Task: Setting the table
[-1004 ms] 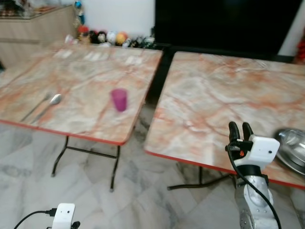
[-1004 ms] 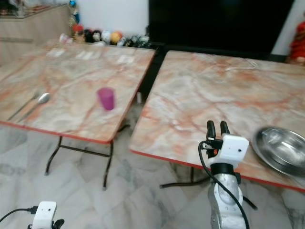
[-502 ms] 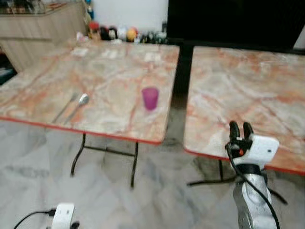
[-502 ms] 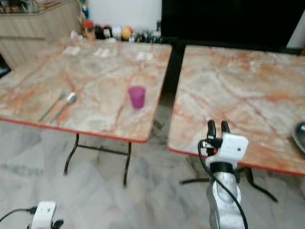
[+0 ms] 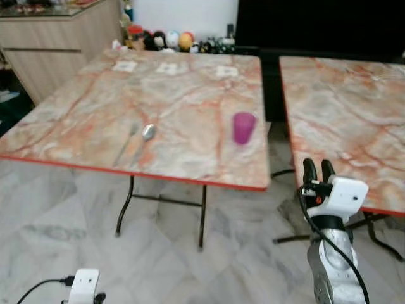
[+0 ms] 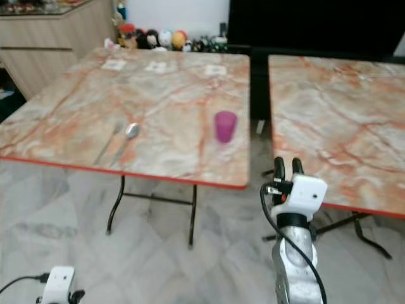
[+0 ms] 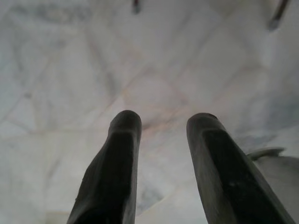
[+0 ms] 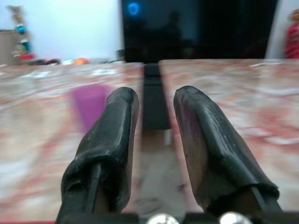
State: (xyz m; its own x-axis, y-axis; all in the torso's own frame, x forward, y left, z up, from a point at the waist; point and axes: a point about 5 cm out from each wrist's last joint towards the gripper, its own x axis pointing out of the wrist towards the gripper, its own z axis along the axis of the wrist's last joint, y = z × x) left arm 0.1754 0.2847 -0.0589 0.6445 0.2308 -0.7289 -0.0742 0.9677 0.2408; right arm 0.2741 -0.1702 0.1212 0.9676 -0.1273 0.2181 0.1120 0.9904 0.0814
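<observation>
Tables: two, a dark gap between. One purple cup [image 5: 243, 127] near the left table's [image 5: 76, 114] right edge, one spoon [image 5: 143, 137] at its 9 o'clock. Right gripper [image 5: 318, 171] raised, fingers parted, empty; left gripper [image 7: 163, 140] parted over bare floor [image 5: 57, 209]

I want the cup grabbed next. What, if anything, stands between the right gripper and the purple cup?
Nothing visible does. The right gripper is raised before the gap between the two tables, and the purple cup stands alone near the left table's corner.
</observation>
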